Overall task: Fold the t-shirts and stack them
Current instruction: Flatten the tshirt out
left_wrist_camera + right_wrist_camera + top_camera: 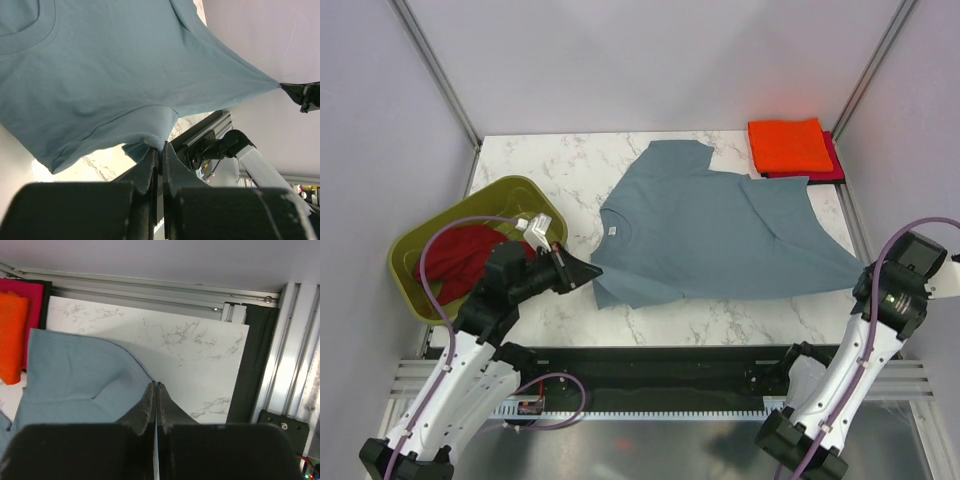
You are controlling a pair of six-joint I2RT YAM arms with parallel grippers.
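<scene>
The slate blue-grey t-shirt (720, 235) lies stretched across the marble table (570, 165), pulled taut between both grippers. My left gripper (588, 276) is shut on its near left corner, seen bunched between the jaws in the left wrist view (161, 144). My right gripper (865, 275) is shut on the shirt's near right corner (156, 385). The bright orange t-shirt (790, 145) lies folded on the magenta-red t-shirt (832, 160) at the far right corner. The dark red t-shirt (460, 258) lies crumpled in the tub.
The olive-green plastic tub (520, 192) stands at the table's left edge, beside my left arm. A black rail (670, 365) runs along the near edge. Metal frame posts stand at the far corners.
</scene>
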